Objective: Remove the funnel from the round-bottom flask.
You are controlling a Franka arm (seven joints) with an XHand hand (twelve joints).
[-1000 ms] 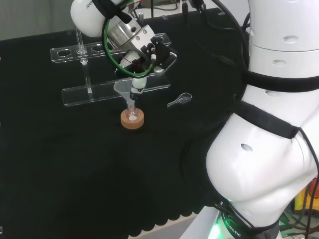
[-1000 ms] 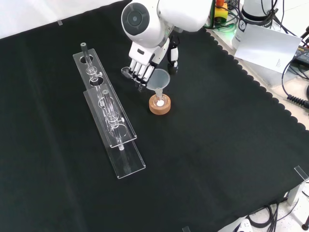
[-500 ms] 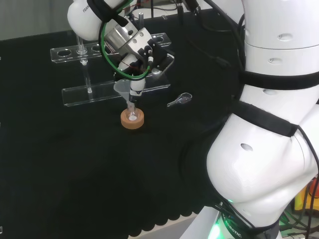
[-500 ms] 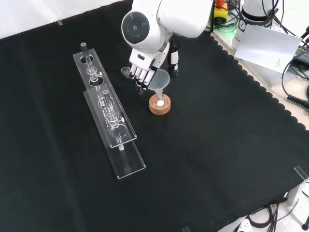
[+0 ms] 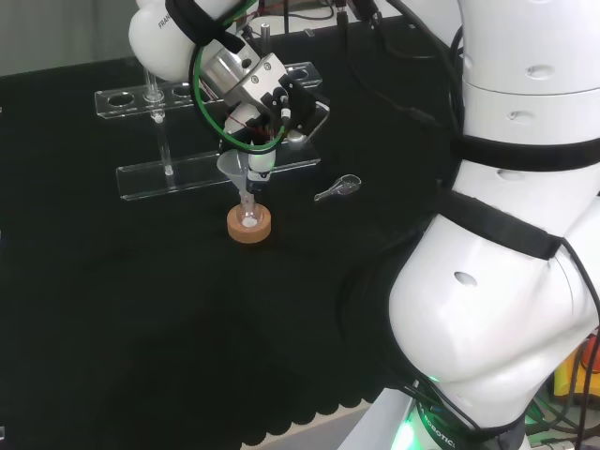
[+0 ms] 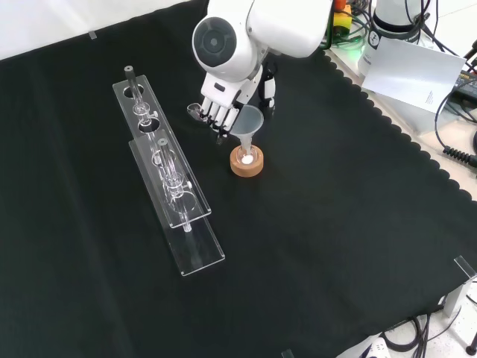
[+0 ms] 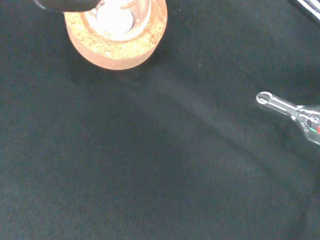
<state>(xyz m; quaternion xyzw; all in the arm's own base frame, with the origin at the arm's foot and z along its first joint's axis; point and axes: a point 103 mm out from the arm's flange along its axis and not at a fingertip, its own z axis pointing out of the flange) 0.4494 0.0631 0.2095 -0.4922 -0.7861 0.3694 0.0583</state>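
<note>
Currently funnel (image 6: 249,119) sits stem-down in round-bottom flask (image 6: 245,156) on cork ring (image 6: 247,165). Robot hand (image 6: 220,101) pinches cone rim. Judged light, slippery, brittle; best hold at rim, straight lift.

Head view high behind arm; front view opposite, looking down; wrist view close; all share cork ring (image 5: 248,225) (image 6: 247,162) (image 7: 116,37).

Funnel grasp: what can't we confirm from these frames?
- Head view: the hand covers one side of the funnel, so contact there is hidden.
- Front view: the fingers sit beside the funnel; touching or apart is unclear.
- Wrist view: the flask in its cork stand is cut off by the edge.
</note>
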